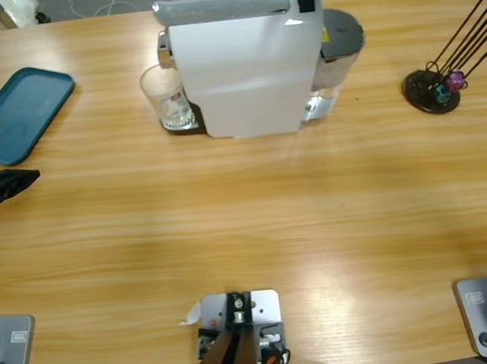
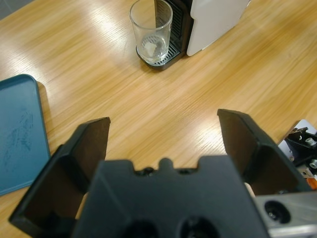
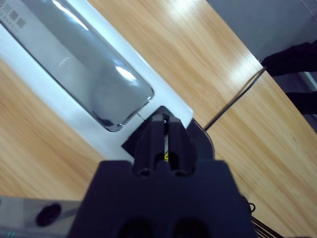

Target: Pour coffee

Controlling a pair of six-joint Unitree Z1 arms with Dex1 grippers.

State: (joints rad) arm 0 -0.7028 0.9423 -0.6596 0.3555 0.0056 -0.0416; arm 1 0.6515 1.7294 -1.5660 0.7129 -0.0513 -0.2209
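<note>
Clear glass tumbler (image 2: 151, 30) stands on the white coffee machine's (image 1: 243, 64) drip tray, well ahead of the left gripper (image 2: 163, 134), jaws spread wide, empty. Right gripper (image 3: 166, 130), jaws together, presses the machine's top.

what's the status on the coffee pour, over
Left pincer open, empty, back from the glass. Right pincer shut, tip at the coffee machine top. Glass on the drip tray, no coffee visible. Path clear.
</note>
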